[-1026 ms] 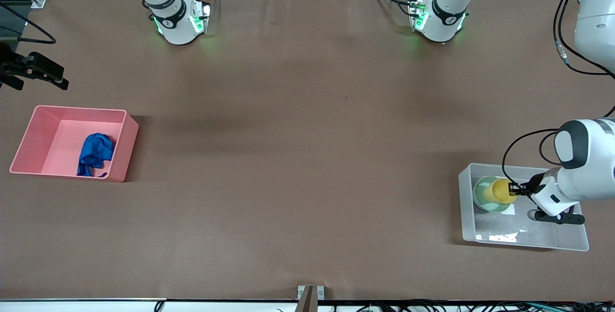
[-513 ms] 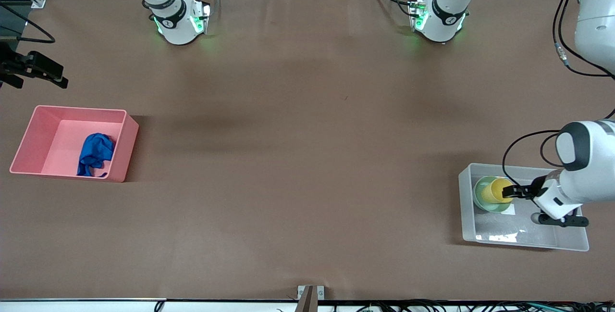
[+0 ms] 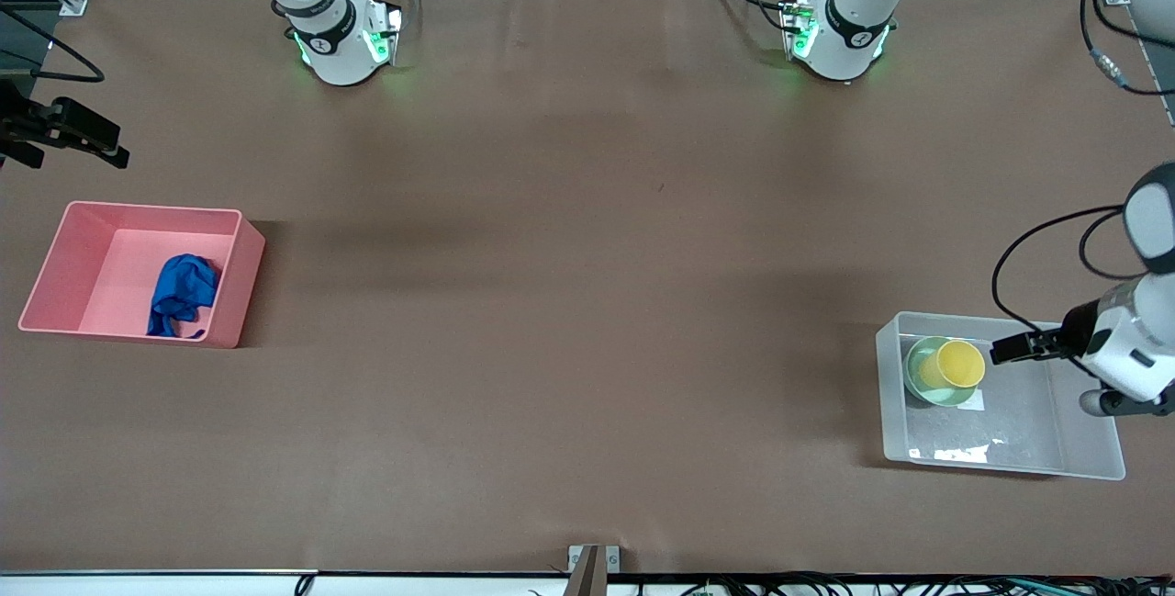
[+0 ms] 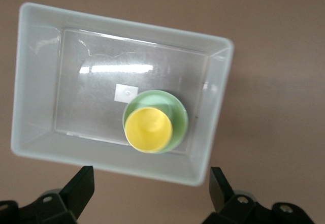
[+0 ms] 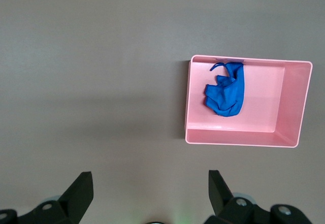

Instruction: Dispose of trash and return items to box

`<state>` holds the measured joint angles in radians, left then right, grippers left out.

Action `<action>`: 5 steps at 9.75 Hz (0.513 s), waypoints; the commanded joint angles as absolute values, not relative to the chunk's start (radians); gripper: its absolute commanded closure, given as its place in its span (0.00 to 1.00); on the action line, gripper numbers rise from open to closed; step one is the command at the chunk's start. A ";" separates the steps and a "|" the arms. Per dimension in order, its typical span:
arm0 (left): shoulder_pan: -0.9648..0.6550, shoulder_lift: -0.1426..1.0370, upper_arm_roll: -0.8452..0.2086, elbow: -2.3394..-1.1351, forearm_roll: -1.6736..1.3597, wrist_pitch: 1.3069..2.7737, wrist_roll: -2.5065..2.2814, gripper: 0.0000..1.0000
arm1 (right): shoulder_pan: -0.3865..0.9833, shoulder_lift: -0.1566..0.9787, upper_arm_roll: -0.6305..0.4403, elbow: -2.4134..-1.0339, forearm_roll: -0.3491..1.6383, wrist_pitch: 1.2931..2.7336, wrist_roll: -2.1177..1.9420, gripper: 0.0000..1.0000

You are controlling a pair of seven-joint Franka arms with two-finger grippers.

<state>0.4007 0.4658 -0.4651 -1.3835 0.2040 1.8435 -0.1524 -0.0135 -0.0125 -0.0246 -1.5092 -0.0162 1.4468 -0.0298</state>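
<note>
- Step in hand, as judged: the very end of the task; yellow cup [image 3: 960, 364] standing inside the mint-green bowl [image 3: 921, 382], both in the clear box [image 3: 1092, 463] at the left arm's end of the table; nothing of the task lying loose on the brown table [image 3: 587, 256].
- Blue trash [image 3: 182, 292] lying crumpled in the pink bin [image 3: 243, 279] at the right arm's end of the table, with a thin strand trailing toward one wall in the right wrist view.
- Left gripper [image 3: 1008, 348] over the clear box, just beside the cup but apart from it; fingers spread wide and empty, in the left wrist view [image 4: 151, 193] standing past the near edge of the box with nothing between.
- Right gripper [image 3: 78, 129] waiting up in the air at the table's edge, near the pink bin but not over it; fingers apart, holding nothing, clear in the right wrist view [image 5: 151, 193].
- Next move, as a judgement only: no further grasp called for; only lifting the left arm straight up and away, with care not to catch the cup rim or the box wall and so tip the stack.
- Labels and writing: small white square label [image 4: 126, 92] on the box floor, touching the bowl's edge; a faint mark on it, no text readable; no brand name readable elsewhere.
</note>
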 commanded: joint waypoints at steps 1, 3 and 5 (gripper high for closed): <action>0.406 0.346 -0.512 -1.425 0.186 1.761 -0.169 0.00 | -0.018 -0.041 -0.025 -1.539 -0.002 1.450 -0.020 0.00; 0.405 0.263 -0.546 -1.425 0.186 1.703 -0.149 0.00 | -0.018 -0.041 -0.025 -1.539 0.000 1.450 -0.020 0.00; 0.324 0.184 -0.504 -1.434 0.183 1.668 -0.140 0.00 | -0.018 -0.041 -0.025 -1.539 0.000 1.450 -0.020 0.00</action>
